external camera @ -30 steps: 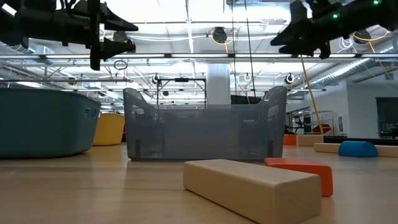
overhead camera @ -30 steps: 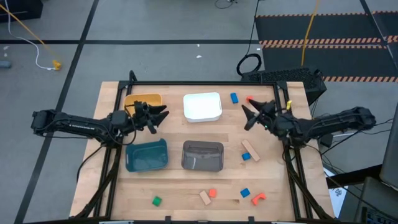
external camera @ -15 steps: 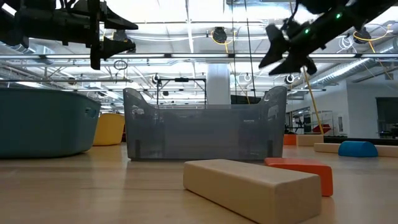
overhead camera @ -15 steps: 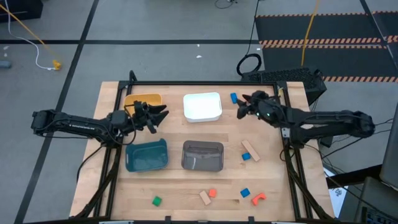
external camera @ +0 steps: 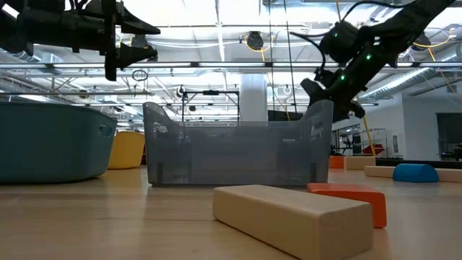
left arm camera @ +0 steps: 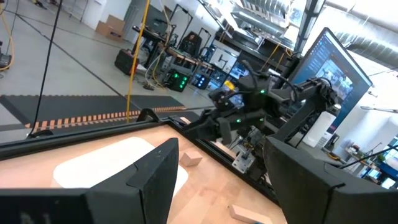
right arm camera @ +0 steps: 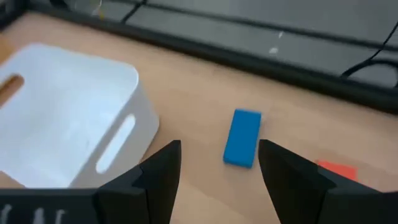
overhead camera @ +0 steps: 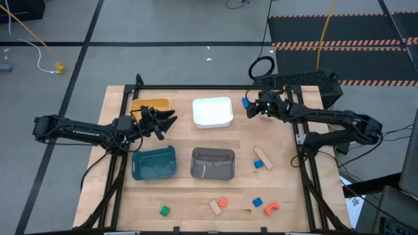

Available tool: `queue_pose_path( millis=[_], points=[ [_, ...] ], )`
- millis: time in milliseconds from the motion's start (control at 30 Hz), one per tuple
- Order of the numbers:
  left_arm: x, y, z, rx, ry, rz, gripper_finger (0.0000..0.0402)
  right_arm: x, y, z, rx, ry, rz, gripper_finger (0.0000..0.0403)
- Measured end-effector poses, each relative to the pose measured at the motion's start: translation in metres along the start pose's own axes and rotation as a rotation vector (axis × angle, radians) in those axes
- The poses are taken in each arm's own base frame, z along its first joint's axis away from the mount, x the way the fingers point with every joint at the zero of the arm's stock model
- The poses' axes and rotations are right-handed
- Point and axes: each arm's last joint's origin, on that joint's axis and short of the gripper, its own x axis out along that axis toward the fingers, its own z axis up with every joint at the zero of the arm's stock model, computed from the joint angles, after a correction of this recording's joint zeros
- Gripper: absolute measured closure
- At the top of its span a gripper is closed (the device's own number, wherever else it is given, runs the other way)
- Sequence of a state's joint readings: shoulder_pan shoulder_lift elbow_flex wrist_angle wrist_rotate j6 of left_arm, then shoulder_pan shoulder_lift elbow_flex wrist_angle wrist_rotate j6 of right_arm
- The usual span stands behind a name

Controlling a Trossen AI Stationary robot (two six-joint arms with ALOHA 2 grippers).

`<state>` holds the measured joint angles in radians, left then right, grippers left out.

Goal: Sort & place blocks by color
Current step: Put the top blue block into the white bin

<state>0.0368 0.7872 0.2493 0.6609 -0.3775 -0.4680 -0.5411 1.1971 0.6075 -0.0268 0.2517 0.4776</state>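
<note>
Currently right end effector (right arm camera: 214,165) hovers open and empty over blue block (right arm camera: 242,137) at surface's 1 o'clock; a skewed descent could knock it toward white bin (right arm camera: 68,118).

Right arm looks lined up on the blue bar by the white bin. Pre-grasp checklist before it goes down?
1. Right gripper open and empty: ok.
2. Blue bar ahead between its fingers: ok.
3. Bar clear of the white bin: ok, apart.
4. Bar clear of the red-orange block: ok, a gap shows.
5. Height above the table: still well above it; not yet down at the bar.
6. Left gripper out of the way: ok, open, over by the yellow bin.
</note>
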Motion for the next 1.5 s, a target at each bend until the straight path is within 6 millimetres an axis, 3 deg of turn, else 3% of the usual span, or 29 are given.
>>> queue_pose_path(
  millis=[167,433,667,900,1200,1400,1500],
  points=[
    [0.0,0.0,0.0,0.016,0.001,0.0,0.0167,0.013,-0.006,0.001,0.013,0.026,0.027,0.0194],
    [0.0,0.0,-0.001,0.017,0.007,0.001,0.0167,0.018,-0.007,0.02,0.019,-0.161,0.024,0.0194],
    [0.0,0.001,-0.001,0.027,0.015,0.004,0.0167,0.015,0.0,0.029,0.085,-0.214,0.197,0.0195],
    [0.0,0.002,-0.005,0.044,0.051,0.022,0.0167,0.019,-0.008,0.017,0.076,-0.132,0.024,0.0169],
    [0.0,0.003,-0.005,0.044,0.054,0.023,0.0167,0.019,-0.006,0.013,0.184,-0.09,0.041,0.009],
    [0.0,0.003,-0.005,0.042,0.054,0.024,0.0167,0.032,0.008,-0.004,0.178,-0.025,0.049,0.0085],
    [0.0,0.003,-0.006,0.037,0.056,0.025,0.0167,0.04,0.013,-0.014,0.128,-0.04,-0.035,0.0088]
  ],
)
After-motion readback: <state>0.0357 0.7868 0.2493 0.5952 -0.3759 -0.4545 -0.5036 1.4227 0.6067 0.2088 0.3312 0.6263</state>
